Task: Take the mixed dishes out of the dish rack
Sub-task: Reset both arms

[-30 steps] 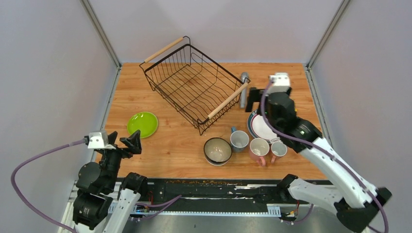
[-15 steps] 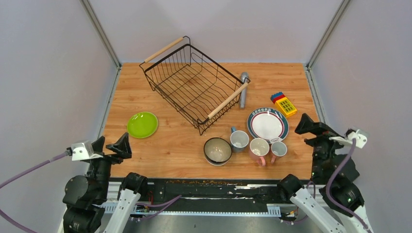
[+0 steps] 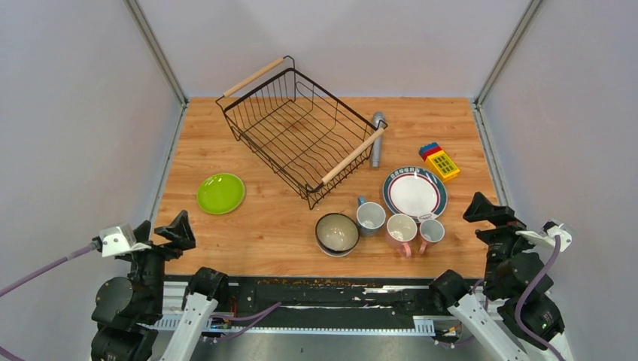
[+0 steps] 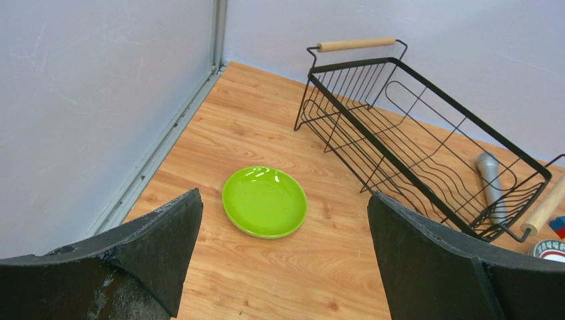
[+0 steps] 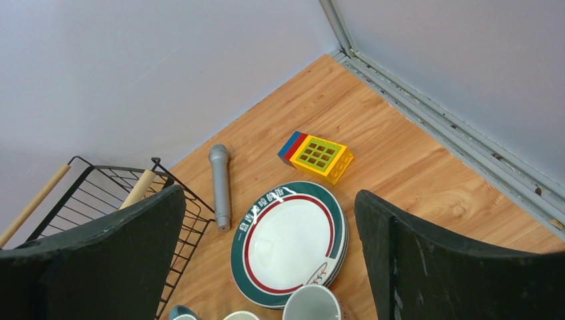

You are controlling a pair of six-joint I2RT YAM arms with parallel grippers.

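The dish rack, a black wire basket with wooden handles, stands empty at the back centre. On the table lie a lime-green plate, a stack of white plates with teal and red rims, a bowl, a blue-grey mug and two pink mugs. My left gripper hangs open near the front left corner, short of the green plate. My right gripper is open at the front right, beside the plates. Neither holds anything.
A grey cylinder lies by the rack's right handle. A yellow-red-blue toy block sits behind the white plates. Grey walls close in the table on three sides.
My right arm has pulled back from over the cylinder and plates to the front right edge. The left arm has drawn back slightly toward the front left. The dishes have not moved.
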